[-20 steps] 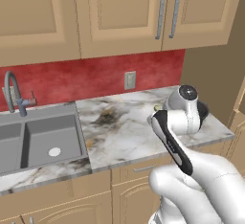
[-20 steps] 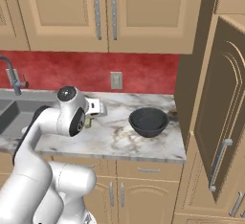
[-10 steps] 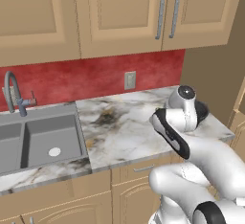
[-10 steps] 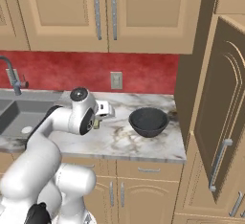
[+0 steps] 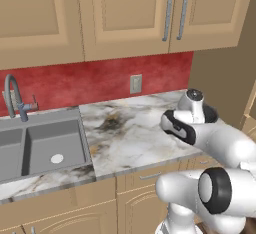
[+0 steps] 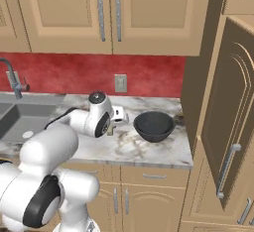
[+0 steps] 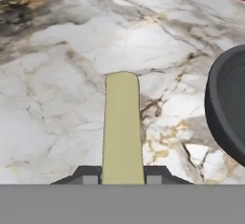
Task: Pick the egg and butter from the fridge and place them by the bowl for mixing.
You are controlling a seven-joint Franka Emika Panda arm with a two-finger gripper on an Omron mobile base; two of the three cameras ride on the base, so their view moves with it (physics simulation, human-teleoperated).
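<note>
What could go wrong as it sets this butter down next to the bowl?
The butter sticks far out past the end effector, held only at one end, so it may tilt or slip on touching the counter. The bowl sits close to one side; a swing that way could knock its rim.

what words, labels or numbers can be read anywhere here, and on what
None: no readable text, brand, number or sign in any view.
The butter held between the gripper fingertips is plain olive-yellow, no wrapper print.
The bowl is plain black.
The wall outlet, cabinet doors, faucet and marble counter carry no lettering.
</note>
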